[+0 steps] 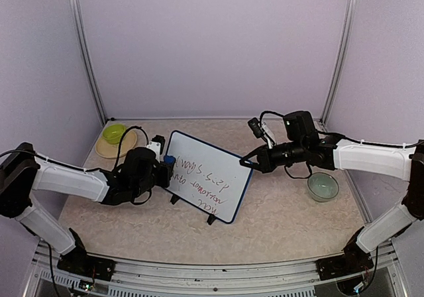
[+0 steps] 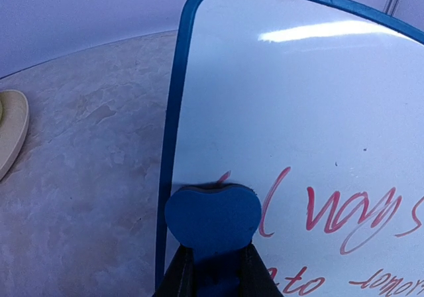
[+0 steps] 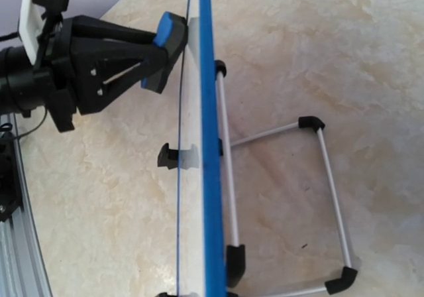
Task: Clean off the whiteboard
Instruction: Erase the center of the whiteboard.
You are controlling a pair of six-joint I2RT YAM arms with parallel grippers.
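My left jaws are clamped on a small blue block [image 2: 212, 219]. The block's rounded face is pressed against the whiteboard [image 1: 207, 185], just inside its dark-blue frame [image 3: 212, 144], at the spot where the red writing [image 2: 344, 221] begins. From those jaws the handwritten lines run off across the white face.

The board stands tilted on the counter [image 1: 285, 227] between my two arms. It is propped on its black-tipped fold-out legs [image 3: 324, 178], which spread out on the far side of the board from the left jaws.

My right jaws are closed. Their tips sit at the board's corner opposite the block. I cannot tell from either view whether they touch the frame.

Behind the left jaws, well apart from the board, a yellow-green bowl [image 1: 114, 133] rests on a tan plate [image 1: 122, 148]. A pale green bowl [image 1: 322, 186] sits on the counter near the right jaws, just beneath that arm's forearm.
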